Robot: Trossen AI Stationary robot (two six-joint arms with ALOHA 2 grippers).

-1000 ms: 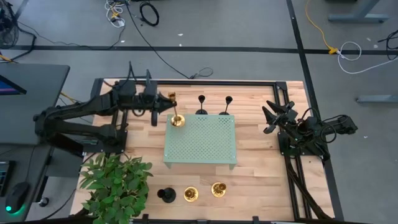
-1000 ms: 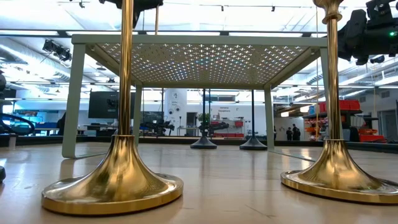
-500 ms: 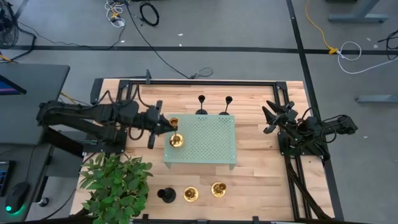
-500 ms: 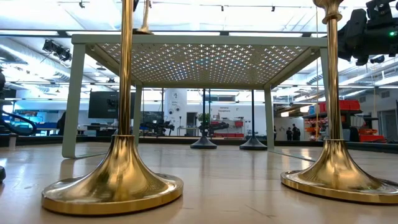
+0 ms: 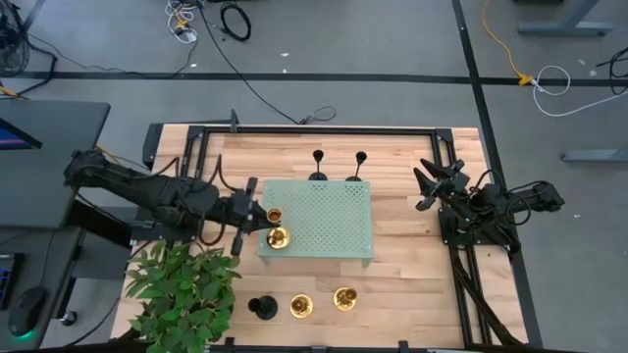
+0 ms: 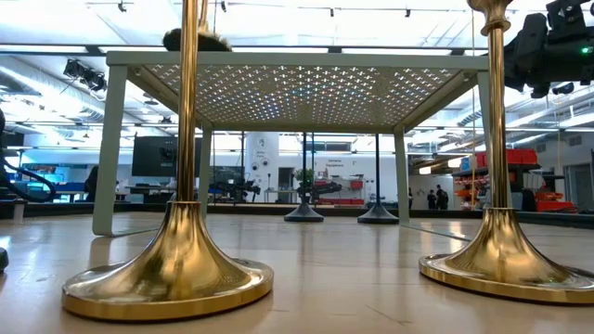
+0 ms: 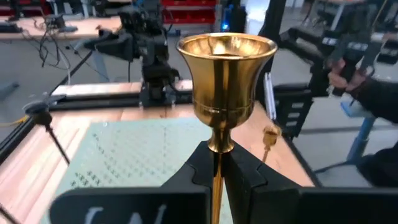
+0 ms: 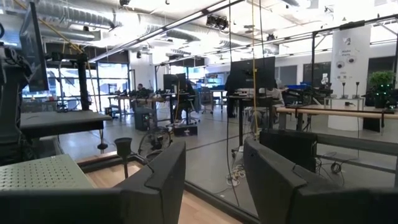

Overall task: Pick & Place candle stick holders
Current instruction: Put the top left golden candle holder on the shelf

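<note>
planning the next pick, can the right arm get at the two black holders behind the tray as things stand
Probably yes. The right pincer is open and idle at the table's right edge, with bare wood between it and the black holders behind the tray. The left pincer, shut on a gold holder, is at the tray's left edge.

No text, label, brand, number or sign is showing clearly enough to be read in any of the views. In the low view, some signs and screens are appearing in the room far behind the table, but their letters are staying too small to make out. In the left wrist view, pale marks are showing on the dark gripper body at the picture's bottom, but they are too blurred to read.
</note>
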